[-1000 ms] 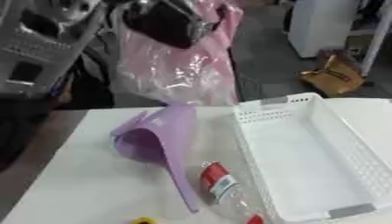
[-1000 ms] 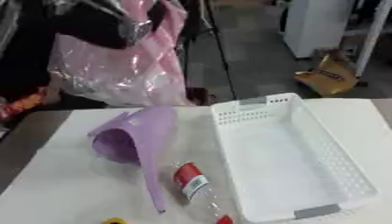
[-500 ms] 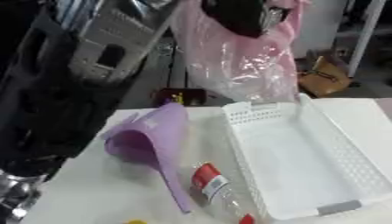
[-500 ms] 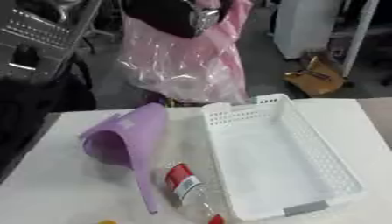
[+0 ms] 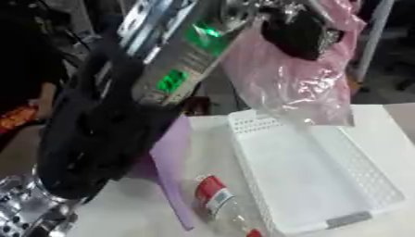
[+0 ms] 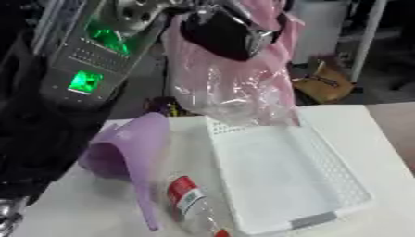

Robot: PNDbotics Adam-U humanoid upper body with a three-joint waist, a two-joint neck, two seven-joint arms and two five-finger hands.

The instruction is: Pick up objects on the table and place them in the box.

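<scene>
Colours on table & above it:
Black robot hand (image 6: 223, 34) is gripping crinkly see-thru pink plastic bag (image 6: 231, 88); perforated white plastic box (image 6: 279, 178) w/ grey end tab is showing plain white inside; lilac plastic scoop (image 6: 129, 148); clear plastic bottle w/ red & white label (image 6: 188, 200); arm w/ green glowing lights.

Pink plastic bag (image 6: 235, 88) hangs over empty white box (image 6: 284, 185).
</scene>
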